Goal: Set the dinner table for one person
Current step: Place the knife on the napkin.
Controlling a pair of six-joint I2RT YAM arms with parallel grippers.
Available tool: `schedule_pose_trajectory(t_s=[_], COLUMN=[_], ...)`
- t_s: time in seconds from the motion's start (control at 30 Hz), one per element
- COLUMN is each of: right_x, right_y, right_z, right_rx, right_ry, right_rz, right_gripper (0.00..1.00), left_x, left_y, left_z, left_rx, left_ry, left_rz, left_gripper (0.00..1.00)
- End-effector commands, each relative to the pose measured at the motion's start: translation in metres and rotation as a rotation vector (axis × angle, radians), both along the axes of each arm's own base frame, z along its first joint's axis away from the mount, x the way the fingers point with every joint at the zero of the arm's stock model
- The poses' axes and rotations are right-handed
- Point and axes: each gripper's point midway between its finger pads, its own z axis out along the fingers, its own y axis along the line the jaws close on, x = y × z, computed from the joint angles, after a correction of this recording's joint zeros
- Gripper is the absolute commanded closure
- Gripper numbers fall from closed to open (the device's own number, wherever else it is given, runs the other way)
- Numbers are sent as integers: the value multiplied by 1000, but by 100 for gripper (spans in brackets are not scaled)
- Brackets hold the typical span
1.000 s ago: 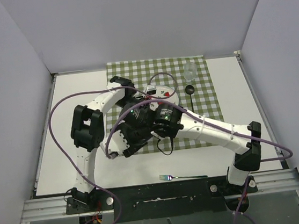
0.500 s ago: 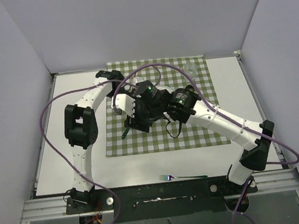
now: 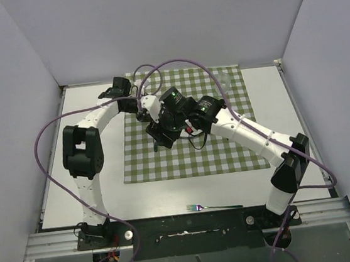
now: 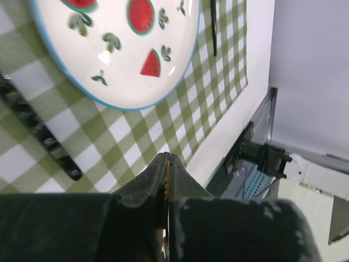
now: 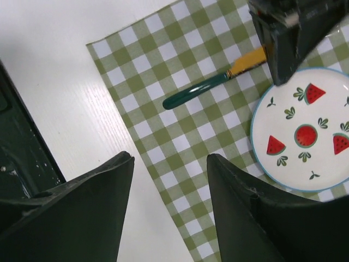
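Observation:
The white dinner table (image 3: 93, 191) carries a green checked cloth (image 3: 227, 144). My left gripper (image 4: 168, 156) is shut on the yellow blade of a green-handled knife (image 5: 192, 93). It holds the knife over the cloth, just left of the watermelon plate (image 5: 305, 136). The right wrist view shows that gripper (image 5: 283, 38) gripping the blade. My right gripper (image 5: 170, 158) is open and empty above the cloth's left edge. In the top view both wrists overlap above the plate and hide it; the left gripper (image 3: 161, 132) shows with the knife handle (image 3: 157, 147) below it.
A fork (image 3: 214, 207) lies on the bare table near the front edge. A clear glass (image 3: 223, 78) stands at the cloth's back right, partly behind a purple cable. A black spoon handle (image 4: 212, 27) lies beyond the plate (image 4: 120, 49).
Both arms have swung toward the cloth's back. The left gripper has carried the knife along with it.

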Motion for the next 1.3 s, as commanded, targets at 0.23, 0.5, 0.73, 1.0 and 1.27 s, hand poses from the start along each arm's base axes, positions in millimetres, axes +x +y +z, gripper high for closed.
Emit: schedule_pose_trajectory(t_s=[0.23,0.5,0.73,1.0,1.27], right_x=[56,55,78,103,109], right_y=[-4,14,13,8,13], right_z=[9,-8,-21,-40,-43], right_rx=[143,146,74,-11,-1], right_ry=[65,128,30,-61,-75], right_rz=[-237,-182,-211,-246,-242], right_gripper=[42,45,46,48,51], left_x=[76,92,85,73,60], left_y=[64,55,40,34,27], left_z=[83,113,125,135,153], left_rx=[-167,-222,-223,-247,-287], left_ry=[-279,-390,-413,-417,-414], left_rz=[454,521,493,479,439], left_gripper=[100,100,100,100,100])
